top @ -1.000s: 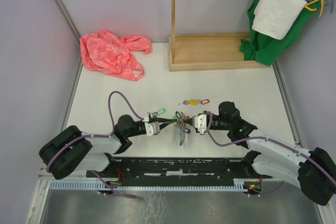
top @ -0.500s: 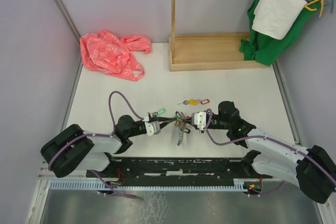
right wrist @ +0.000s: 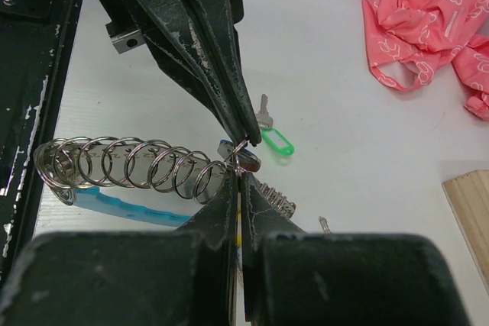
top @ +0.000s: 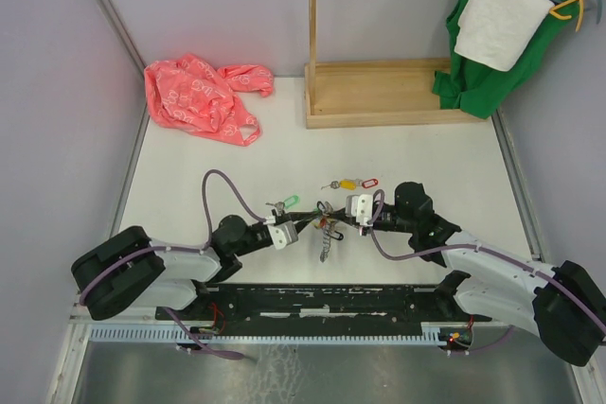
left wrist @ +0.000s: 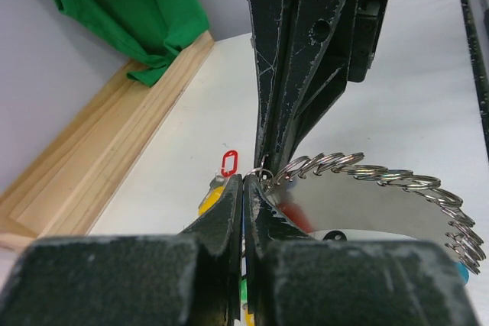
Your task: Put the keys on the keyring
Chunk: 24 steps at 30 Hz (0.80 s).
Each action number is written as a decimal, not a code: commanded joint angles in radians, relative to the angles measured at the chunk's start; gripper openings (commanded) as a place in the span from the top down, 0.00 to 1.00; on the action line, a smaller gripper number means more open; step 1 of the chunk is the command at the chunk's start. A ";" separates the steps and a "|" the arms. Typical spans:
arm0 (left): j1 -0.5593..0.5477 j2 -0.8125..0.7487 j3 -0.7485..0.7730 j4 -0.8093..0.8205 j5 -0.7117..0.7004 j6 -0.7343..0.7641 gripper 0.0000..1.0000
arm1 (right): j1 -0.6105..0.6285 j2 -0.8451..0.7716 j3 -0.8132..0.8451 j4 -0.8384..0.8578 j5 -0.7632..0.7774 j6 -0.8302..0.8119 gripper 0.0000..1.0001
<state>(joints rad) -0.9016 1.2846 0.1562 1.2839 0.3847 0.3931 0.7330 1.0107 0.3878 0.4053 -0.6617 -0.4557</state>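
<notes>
The keyring [top: 325, 226] hangs between my two grippers near the table's front middle. In the right wrist view its grey coiled metal [right wrist: 130, 166] and light-blue sleeve [right wrist: 114, 205] lie left of my fingers. My right gripper [right wrist: 239, 175] is shut at the coil's end. My left gripper [left wrist: 246, 181] is shut tip to tip against it, pinching a small split ring [right wrist: 242, 147] of a key. The coil [left wrist: 382, 181] shows to its right. A green-tagged key [top: 287, 202] lies just behind. Yellow-tagged [top: 348, 183] and red-tagged [top: 368, 181] keys lie farther back.
A pink patterned cloth [top: 201, 96] lies at the back left. A wooden stand [top: 379, 92] sits at the back middle, with green cloth and a white towel [top: 497, 21] hanging at the back right. The black base rail [top: 322, 302] runs along the near edge.
The right gripper has shifted slightly away from the near edge. The left arm has edged right. Both tips stay together at the keyring.
</notes>
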 commanded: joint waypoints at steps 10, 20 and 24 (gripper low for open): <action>-0.092 -0.157 -0.009 -0.177 -0.347 -0.020 0.97 | 0.007 -0.085 0.000 0.032 0.092 0.001 0.99; -0.094 -0.382 0.189 -1.076 -0.695 -0.674 0.97 | 0.007 -0.200 -0.031 -0.085 0.183 -0.058 0.99; -0.093 -0.313 0.306 -1.391 -0.781 -0.931 0.97 | 0.007 -0.198 -0.035 -0.080 0.178 -0.067 0.99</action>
<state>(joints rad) -0.9909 0.9249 0.3519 0.3069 -0.2409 -0.1661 0.7334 0.8295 0.3473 0.2752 -0.5018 -0.5003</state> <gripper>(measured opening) 0.033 0.015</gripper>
